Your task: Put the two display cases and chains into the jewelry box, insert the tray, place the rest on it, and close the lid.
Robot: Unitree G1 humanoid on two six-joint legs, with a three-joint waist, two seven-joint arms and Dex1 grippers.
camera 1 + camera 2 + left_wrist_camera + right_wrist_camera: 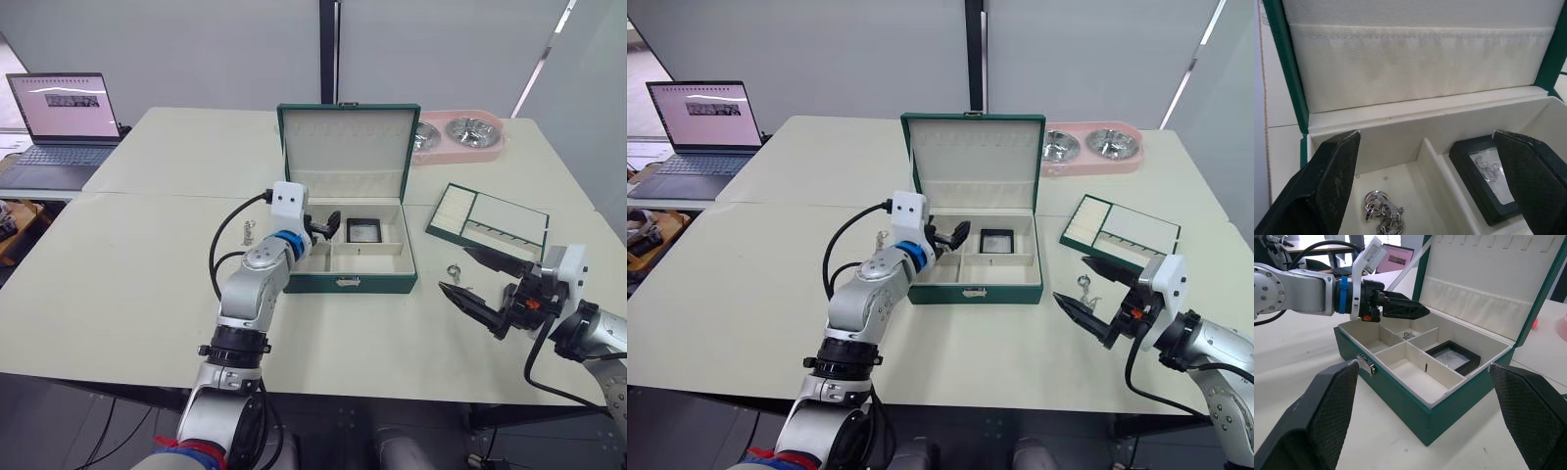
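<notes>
The jewelry box [348, 257] sits near the middle of the table [127, 284], its lid [348, 147] standing upright and showing the cream lining. In the rear right compartment lies one display case [364, 230], flat, window up. The left gripper [327, 226] hangs over the box's rear left compartment, its black fingers spread and holding nothing. Over on the right side of the table, the right gripper [478, 281] hovers close to the front edge, fingers wide apart and empty too, aimed toward the box's right end.

Just beyond that gripper a small silver chain [454, 273] with a ring clasp lies on the tabletop, between the box and the tray [487, 221]. The tray rests near the table's right edge, cream side up. Another chain [249, 233] lies on the table left of the box, beside the left arm's black cable.

Now the left wrist view gives what the head views hide: a chain [1382, 218] coiled on the floor of the rear left compartment, directly between the open fingers, and a bit of silver jewelry under the display case's window. The right wrist view shows the box's metal front clasp [1367, 365] and the empty front compartments.

At the far edge stands a pink double pet bowl [460, 135]; a laptop [61, 127] sits open on a separate table to the left.
</notes>
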